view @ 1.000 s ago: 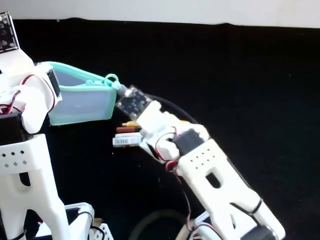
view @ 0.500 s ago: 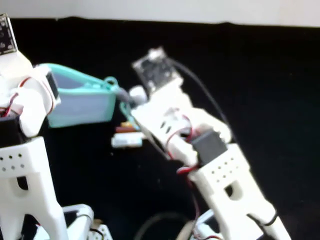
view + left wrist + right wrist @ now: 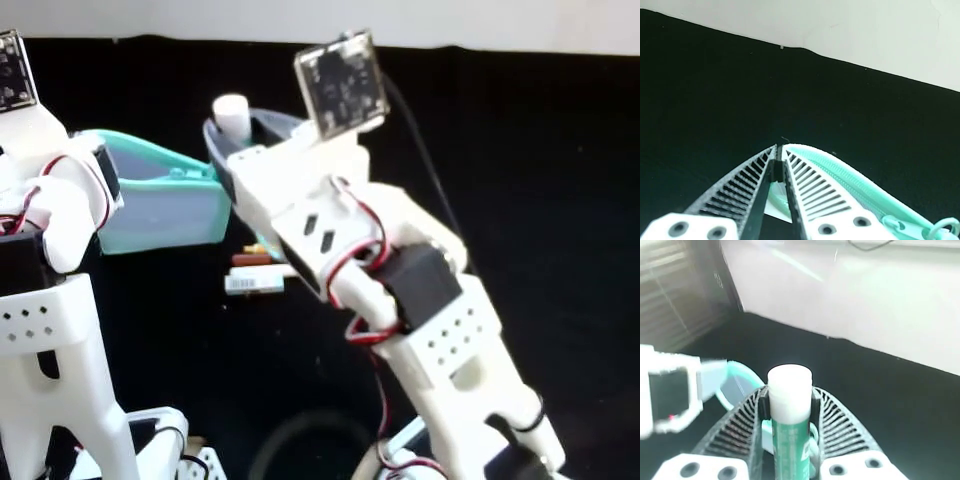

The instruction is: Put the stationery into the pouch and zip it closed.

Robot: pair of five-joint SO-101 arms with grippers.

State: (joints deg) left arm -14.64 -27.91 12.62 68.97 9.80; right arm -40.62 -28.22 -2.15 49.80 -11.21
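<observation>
Black table (image 3: 520,150), glue stick (image 3: 789,410) between jaws

Pens (image 3: 254,273) before pouch (image 3: 165,205), glue stick (image 3: 232,112) apparently beside

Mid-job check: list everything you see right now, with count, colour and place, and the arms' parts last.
pouch: one, teal, at the left of the table, mouth looks open, gripped at its edge by the left arm.
glue stick: one, white cap and green body, held up in the air beside the pouch's right end.
stationery pieces: about three, orange, brown and white, lying on the table below the pouch's right corner, partly hidden by the right arm.
table: one, black surface.
wall: white, behind the table's far edge.
left gripper: one, white and black fingers shut on the pouch.
right gripper: one, fingers shut on the glue stick.
</observation>
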